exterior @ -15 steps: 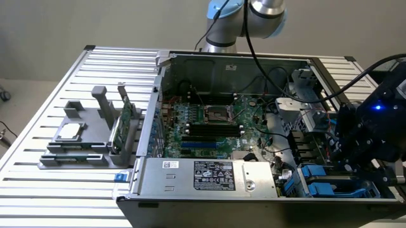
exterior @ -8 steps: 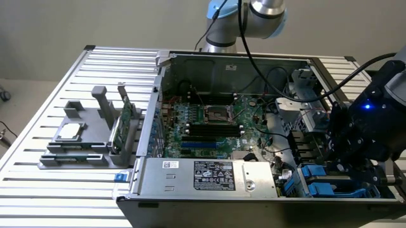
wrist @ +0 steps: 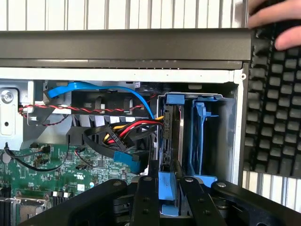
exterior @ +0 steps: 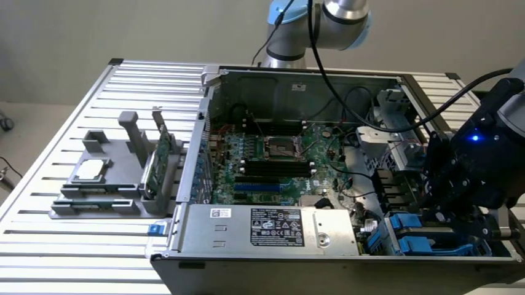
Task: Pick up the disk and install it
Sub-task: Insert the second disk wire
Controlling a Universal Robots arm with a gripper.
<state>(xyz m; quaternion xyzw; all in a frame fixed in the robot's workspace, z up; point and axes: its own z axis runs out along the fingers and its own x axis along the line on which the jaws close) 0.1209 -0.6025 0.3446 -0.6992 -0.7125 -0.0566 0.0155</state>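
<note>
gripping the disk (wrist: 168,186) by its blue carrier, your gripper (wrist: 168,197) is pinching it edge-on at the mouth of the drive bay (wrist: 225,136) in the computer case's (exterior: 287,77) front corner, at the exterior view's right. you're working just beside a bundle of red, yellow and black power cables (wrist: 129,129) and a blue data cable (wrist: 113,89); if the disk is tilting as it slides, it is likely jamming on the bay rail or snagging those cables. fingertips (wrist: 273,19) are resting on the black keyboard nearby.
</note>
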